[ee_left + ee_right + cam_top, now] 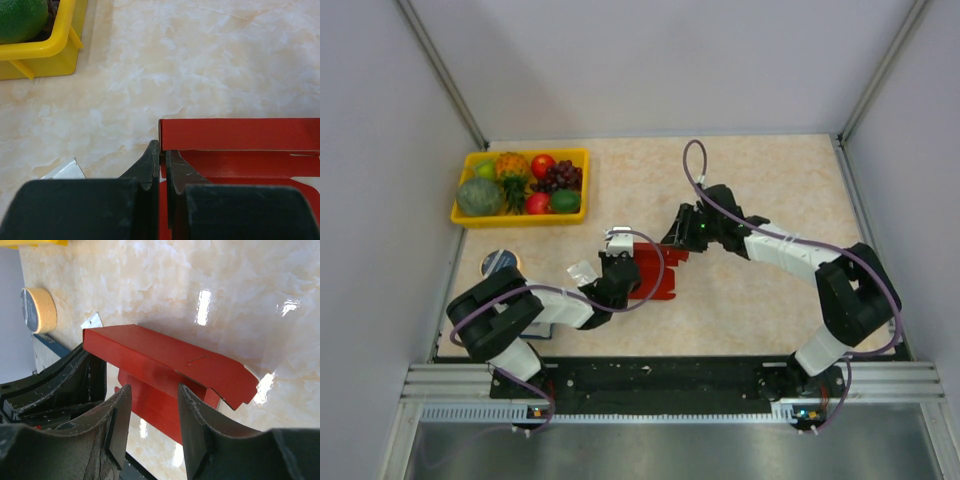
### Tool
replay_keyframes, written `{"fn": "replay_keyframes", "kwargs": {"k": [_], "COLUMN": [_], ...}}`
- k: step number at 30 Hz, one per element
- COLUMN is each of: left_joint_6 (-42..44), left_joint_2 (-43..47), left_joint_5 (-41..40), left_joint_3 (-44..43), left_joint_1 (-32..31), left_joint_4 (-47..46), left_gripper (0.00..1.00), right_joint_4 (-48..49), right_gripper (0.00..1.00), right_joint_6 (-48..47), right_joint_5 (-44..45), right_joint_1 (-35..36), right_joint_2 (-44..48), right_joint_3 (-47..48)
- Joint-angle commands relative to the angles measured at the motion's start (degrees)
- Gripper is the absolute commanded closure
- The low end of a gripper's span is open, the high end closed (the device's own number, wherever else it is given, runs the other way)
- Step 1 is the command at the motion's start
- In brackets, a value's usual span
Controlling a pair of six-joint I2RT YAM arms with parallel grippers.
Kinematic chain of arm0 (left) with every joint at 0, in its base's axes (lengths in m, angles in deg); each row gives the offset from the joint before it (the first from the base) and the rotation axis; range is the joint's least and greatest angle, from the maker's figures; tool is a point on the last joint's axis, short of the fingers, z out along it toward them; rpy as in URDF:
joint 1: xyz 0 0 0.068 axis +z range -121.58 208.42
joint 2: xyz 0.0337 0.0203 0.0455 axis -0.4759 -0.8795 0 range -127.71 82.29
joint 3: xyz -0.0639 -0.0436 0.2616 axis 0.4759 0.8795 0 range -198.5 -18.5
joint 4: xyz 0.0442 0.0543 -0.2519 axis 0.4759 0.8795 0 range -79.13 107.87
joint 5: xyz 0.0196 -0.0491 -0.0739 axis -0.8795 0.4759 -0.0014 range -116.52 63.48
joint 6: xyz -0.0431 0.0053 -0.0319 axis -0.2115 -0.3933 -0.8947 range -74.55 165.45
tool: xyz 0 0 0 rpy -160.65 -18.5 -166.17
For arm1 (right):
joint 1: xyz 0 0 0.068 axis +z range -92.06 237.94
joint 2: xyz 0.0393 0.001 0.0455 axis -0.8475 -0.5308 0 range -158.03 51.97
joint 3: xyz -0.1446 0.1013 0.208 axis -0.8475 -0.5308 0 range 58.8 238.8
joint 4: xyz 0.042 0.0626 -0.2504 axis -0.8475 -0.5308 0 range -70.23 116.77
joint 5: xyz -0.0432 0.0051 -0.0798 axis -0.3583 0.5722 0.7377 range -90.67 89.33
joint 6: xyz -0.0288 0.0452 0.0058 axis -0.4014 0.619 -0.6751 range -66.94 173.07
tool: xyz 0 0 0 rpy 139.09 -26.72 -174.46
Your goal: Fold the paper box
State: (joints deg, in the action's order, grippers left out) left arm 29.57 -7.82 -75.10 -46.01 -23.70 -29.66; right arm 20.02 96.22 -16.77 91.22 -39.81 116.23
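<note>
paper box [655, 272] [240, 135] [165, 365], partly folded
thin bright red cardboard near the middle of the table [770, 190], toward its near edge; base lies flat, one long side panel is folded up along a crease, with a round-cornered tab at its end.

The paper box [150, 357] is thin red cardboard, matt and smooth, with crisp creases and a pale cut edge. The counter [210, 280] under it has a cream marble pattern and a glossy finish that mirrors bright lights. The right hand [154, 392] has black fingers [197, 430] that look like hard plastic, dull and streaked with grey scuffs. The left hand [161, 150] shows the same scratched black. The fruit tray [45, 50] is smooth yellow plastic with a slight sheen, and the green fruit [20, 17] in it has finely dimpled skin. The rail [670, 380] along the near edge is pale ribbed metal.
</note>
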Motion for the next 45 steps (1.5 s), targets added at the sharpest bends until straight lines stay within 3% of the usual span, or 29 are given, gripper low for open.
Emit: {"fn": "replay_keyframes", "kwargs": {"k": [1,4,12,20,25,29,38,45], "left_joint_6": [-1.5,-2.0,-2.8,-2.9,-2.9,-3.0,-3.1,-3.5], "left_joint_2": [-0.5,-0.4,-0.9,-0.9,-0.8,-0.5,-0.2,-0.1], "left_joint_5": [-0.4,-0.6,-0.1,0.1,0.3,0.6,0.8,1.2], "left_joint_3": [0.1,0.3,0.5,0.3,0.2,0.2,0.6,1.1], "left_joint_1": [-0.4,-0.4,-0.4,-0.4,-0.4,-0.4,-0.4,-0.4], "left_joint_4": [-2.7,-2.4,-2.3,-2.1,-1.8,-1.7,-1.4,-1.3], "left_gripper": [1.0,1.0,1.0,1.0,1.0,1.0,1.0,1.0], "right_joint_4": [3.9,5.1,0.0,0.9,6.3,16.2,29.5,34.4], "right_gripper": [0.58,0.58,0.53,0.52,0.52,0.52,0.56,0.6], "right_joint_6": [1.9,3.3,-4.0,-4.1,0.9,6.7,16.3,19.2], "right_joint_5": [0.4,1.4,6.1,3.8,-1.1,-5.3,-3.9,-5.0], "right_joint_1": [0.6,0.6,0.6,0.6,0.6,0.6,0.1,-0.9], "right_joint_2": [-0.8,-0.9,2.3,1.0,-0.4,-1.3,-0.2,-0.6], "right_joint_3": [-2.0,-2.8,-2.8,-2.8,-5.0,-7.7,-12.6,-13.4]}}
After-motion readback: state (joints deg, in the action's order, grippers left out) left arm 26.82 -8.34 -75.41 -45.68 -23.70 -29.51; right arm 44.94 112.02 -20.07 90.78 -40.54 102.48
